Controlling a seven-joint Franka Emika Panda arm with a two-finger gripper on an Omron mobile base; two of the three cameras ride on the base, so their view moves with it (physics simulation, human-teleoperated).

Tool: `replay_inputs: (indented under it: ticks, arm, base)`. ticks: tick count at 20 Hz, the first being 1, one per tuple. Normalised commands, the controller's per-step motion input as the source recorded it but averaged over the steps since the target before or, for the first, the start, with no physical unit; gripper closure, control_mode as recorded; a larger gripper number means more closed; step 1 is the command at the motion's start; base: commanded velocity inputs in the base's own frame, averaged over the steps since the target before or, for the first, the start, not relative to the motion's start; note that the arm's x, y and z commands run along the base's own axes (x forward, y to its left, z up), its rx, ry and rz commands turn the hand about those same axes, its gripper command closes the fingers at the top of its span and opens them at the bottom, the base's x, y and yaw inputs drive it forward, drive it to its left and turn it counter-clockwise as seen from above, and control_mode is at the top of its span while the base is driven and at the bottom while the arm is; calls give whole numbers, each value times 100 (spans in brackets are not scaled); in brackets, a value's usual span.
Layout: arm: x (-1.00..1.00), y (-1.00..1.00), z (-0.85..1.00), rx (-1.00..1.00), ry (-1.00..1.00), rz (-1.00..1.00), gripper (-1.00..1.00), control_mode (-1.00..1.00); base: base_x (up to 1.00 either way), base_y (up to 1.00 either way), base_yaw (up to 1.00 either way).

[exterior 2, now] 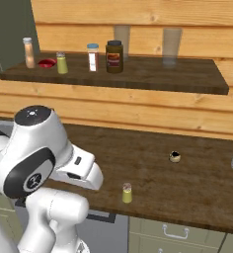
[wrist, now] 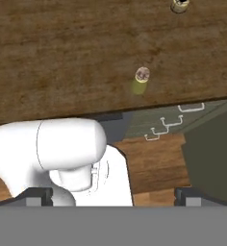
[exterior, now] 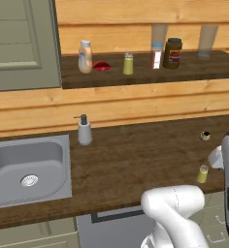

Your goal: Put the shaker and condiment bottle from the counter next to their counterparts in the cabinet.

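1. Closest to me, the gripper (wrist: 110,194) hangs above the counter's front edge, looking down. Its two fingertips (wrist: 33,196) sit far apart at the bottom corners of the hand view, spread wide with nothing between them.
2. Just past it, the shaker (exterior 2: 127,192) stands upright on the counter (exterior: 136,160) near the front edge, clear of the gripper and alone on the wood.
3. A little farther back lies a small round dark-and-cream object (exterior 2: 175,157); I cannot tell what it is.
4. Off to the left, a grey pump dispenser (exterior: 84,130) stands beside the steel sink (exterior: 9,169), close to the wall.
5. Up on the cabinet (exterior: 145,72) shelf, the condiment bottle (exterior: 85,56) stands at the left end, just beside a small red item (exterior: 102,66).
6. Right of those stands a second yellow-green shaker (exterior: 128,63), apart from the red item.
7. Farther along are a white blue-capped bottle (exterior: 156,55) and a dark brown jar (exterior: 173,53), side by side.
8. Behind them, two clear glasses (exterior 2: 121,35) stand by the plank wall.
9. The grey-green cabinet door (exterior: 19,43) shows at the far left.
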Motion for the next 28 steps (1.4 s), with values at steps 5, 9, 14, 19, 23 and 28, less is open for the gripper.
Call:
replay_inputs:
  ticks: [5,9,14,19,23,28]
  arm:
    - [18,-7,0,0,0,0,-100,-100]
    - [0,-37,-33,0,0,0,-100,-100]
    - [0,-42,-42,0,0,0,-100,-100]
    - [11,0,-7,0,0,-1,-100,-100]
    - [74,0,-12,-1,1,-3,-100,-100]
    - [17,0,0,0,0,0,-100,-100]
  base:
    - [0,0,0]
    - [0,0,0]
    - [0,0,0]
    - [0,0,0]
    - [0,0,0]
    - [0,0,0]
